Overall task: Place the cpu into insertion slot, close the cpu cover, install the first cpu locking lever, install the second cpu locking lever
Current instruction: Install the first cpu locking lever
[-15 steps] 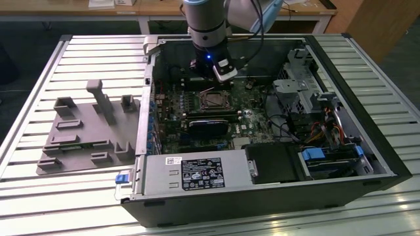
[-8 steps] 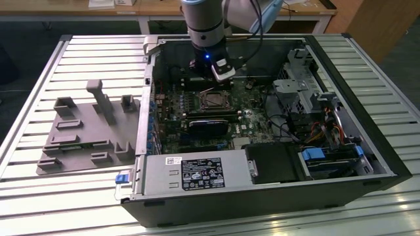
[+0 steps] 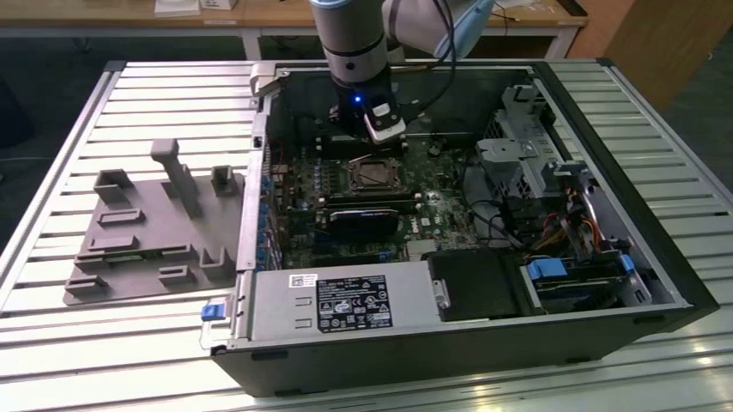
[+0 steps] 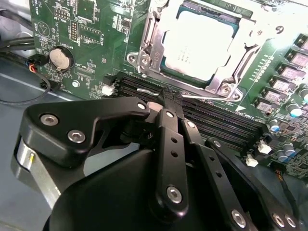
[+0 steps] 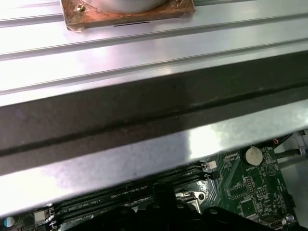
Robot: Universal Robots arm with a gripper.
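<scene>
Gripper (image 4: 171,98) black, fingertips drawn together at thin silver locking lever (image 4: 147,90), above black memory slots (image 4: 216,122). Cpu (image 4: 197,41) seated, cpu cover (image 4: 149,43) framing it. Coin battery (image 4: 61,57) on green motherboard (image 4: 96,29), well apart.

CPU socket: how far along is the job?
The cpu sits under the closed cpu cover, so those steps look done. The gripper, jaws shut, is at a locking lever beside the cover. Lever latching looks unfinished; I cannot tell if either is hooked.
</scene>
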